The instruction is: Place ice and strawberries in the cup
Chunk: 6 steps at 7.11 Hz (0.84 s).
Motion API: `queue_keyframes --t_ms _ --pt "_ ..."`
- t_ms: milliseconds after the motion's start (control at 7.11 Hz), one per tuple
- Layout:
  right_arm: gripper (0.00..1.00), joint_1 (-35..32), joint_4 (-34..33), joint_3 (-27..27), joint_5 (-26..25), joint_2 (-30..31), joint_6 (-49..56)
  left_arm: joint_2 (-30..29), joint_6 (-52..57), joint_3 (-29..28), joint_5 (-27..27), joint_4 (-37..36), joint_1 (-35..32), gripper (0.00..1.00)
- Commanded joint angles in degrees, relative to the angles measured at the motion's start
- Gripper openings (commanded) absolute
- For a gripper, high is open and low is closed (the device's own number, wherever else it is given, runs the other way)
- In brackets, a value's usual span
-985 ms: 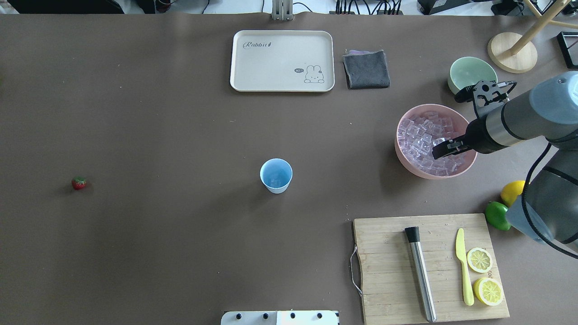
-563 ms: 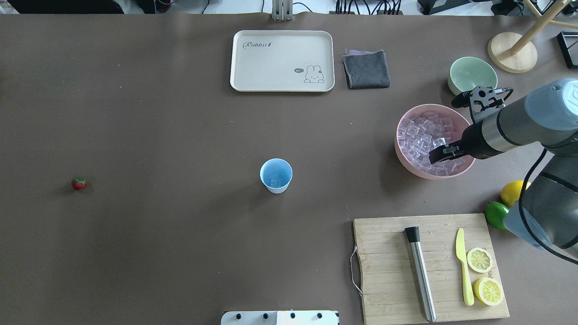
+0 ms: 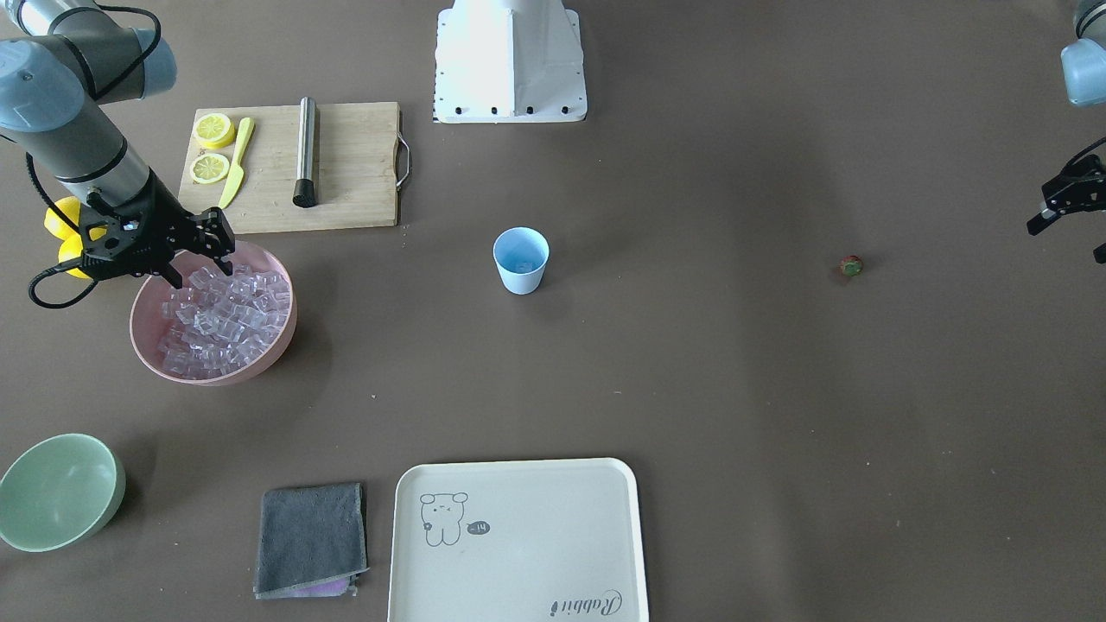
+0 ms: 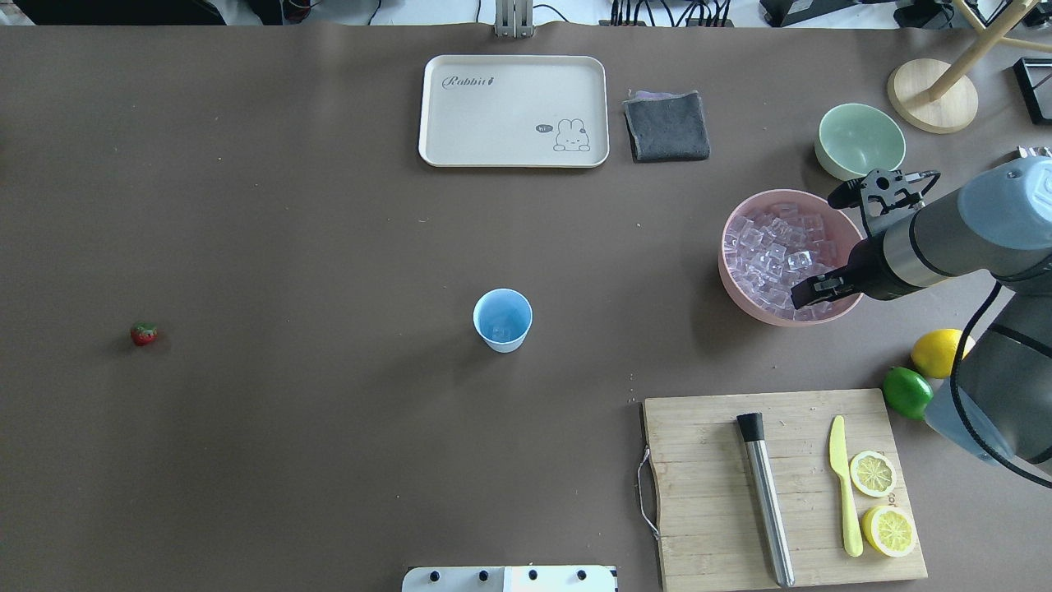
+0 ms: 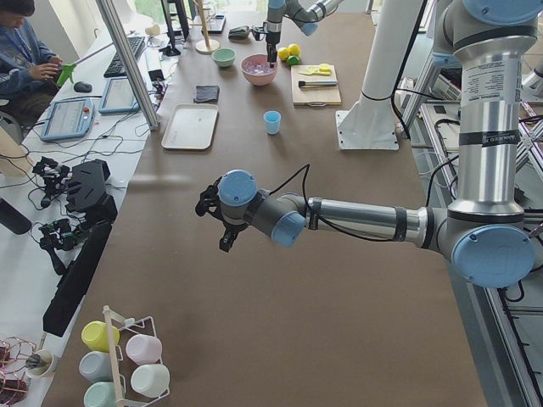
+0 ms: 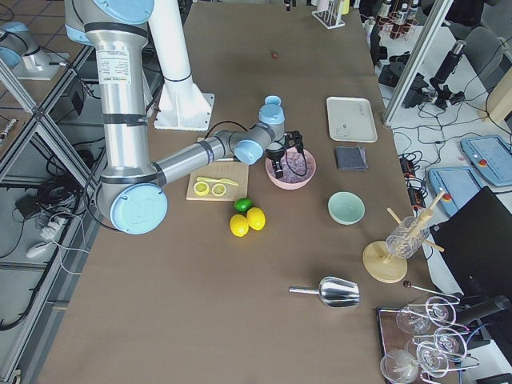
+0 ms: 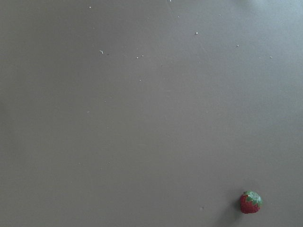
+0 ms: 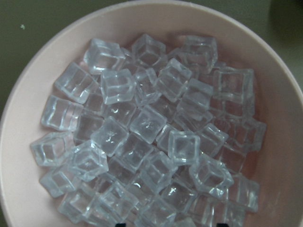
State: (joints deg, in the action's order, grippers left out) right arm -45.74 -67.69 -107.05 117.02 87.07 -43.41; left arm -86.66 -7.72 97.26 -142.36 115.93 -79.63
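Note:
The light blue cup (image 4: 502, 319) stands upright mid-table, also in the front view (image 3: 520, 259). The ice (image 4: 768, 247) fills the pink bowl (image 4: 727, 275) at the right. My right gripper (image 4: 809, 289) hangs open over the bowl's near side, just above the cubes, holding nothing. Its wrist view looks straight down on the ice (image 8: 151, 127), with both fingertips at the bottom edge. The strawberry (image 4: 144, 333) lies alone at the far left and shows low right in the left wrist view (image 7: 250, 202). My left gripper (image 3: 1067, 238) hovers open beyond it, empty.
A pale green bowl (image 4: 859, 140), a grey cloth (image 4: 667, 125) and a cream tray (image 4: 514, 111) sit at the back. A cutting board (image 4: 707, 493) holds a steel muddler, a yellow knife and lemon slices. Two lemons (image 4: 933, 349) and a lime (image 4: 904, 390) lie beside it.
My right gripper has shifted from over the bowl's middle toward its near rim. Cup, strawberry and the other things have not moved.

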Motion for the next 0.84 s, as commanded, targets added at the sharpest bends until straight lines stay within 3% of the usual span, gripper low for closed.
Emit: queue_keyframes --t_ms 0,141,281,704 --pt "0.48 0.8 -0.1 0.0 -0.6 0.1 0.0 0.0 0.0 -0.1 0.0 0.0 0.0 0.98" --pt "0.15 0.8 -0.1 -0.1 -0.6 0.0 0.1 0.0 0.1 -0.1 0.0 0.0 0.0 0.98" --pt "0.00 0.7 -0.1 -1.0 -0.6 0.1 0.1 0.0 0.1 -0.1 0.0 0.0 0.0 0.98" --pt "0.00 -0.2 -0.7 -3.0 0.2 0.3 0.1 0.0 0.0 -0.1 0.0 0.0 0.3 0.98"
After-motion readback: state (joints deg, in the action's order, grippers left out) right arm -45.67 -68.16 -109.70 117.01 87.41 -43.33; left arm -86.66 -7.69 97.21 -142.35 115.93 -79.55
